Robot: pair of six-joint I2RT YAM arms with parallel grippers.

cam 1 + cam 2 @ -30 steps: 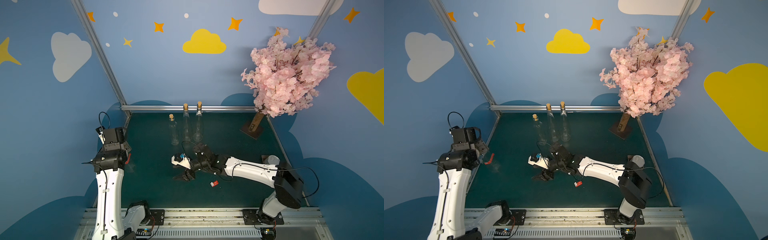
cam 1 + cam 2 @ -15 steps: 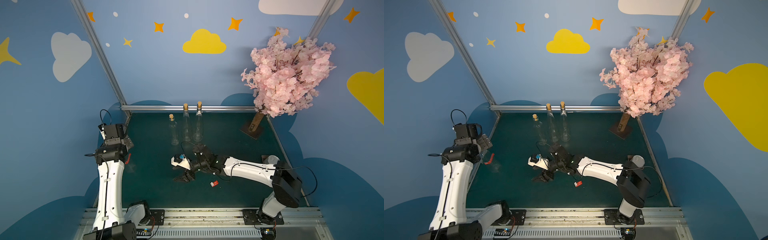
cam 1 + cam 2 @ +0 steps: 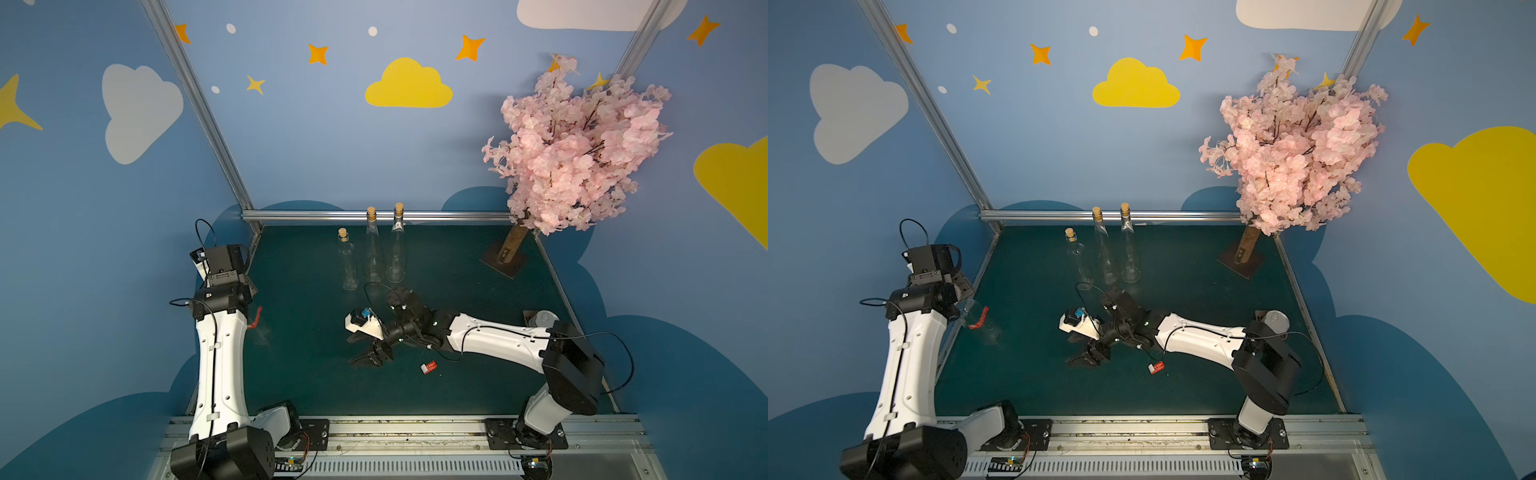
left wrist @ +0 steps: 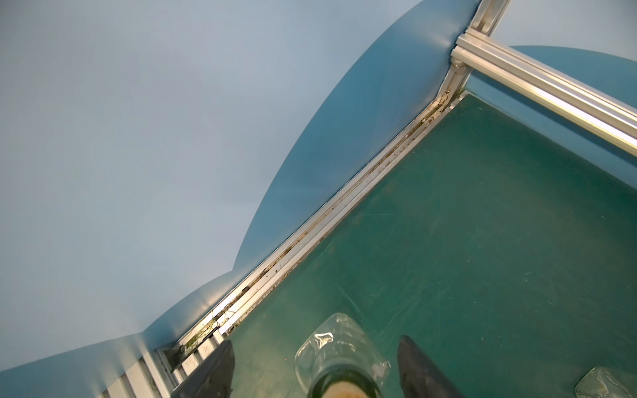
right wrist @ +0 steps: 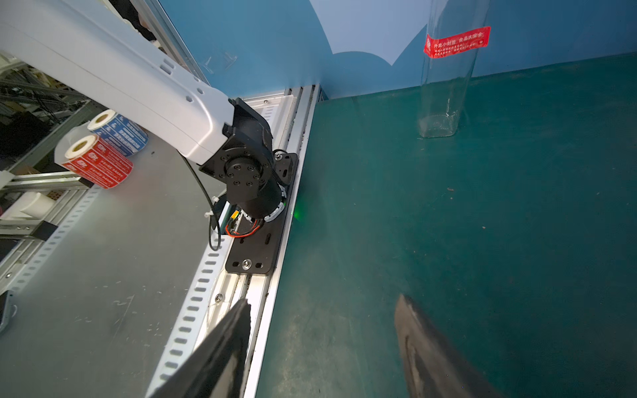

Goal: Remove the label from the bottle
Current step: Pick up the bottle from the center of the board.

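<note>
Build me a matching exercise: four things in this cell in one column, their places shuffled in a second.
1. labelled bottle
2. three bare corked bottles
3. red scrap
4. blossom tree

a. back right corner
b. lying loose beside the right arm
c. standing at the left edge of the mat
d. in a row before the back rail

Pairs: 1-c, 2-d, 3-b, 4-a

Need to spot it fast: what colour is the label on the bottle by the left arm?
Red label with white print; clearest in the right wrist view.
</note>
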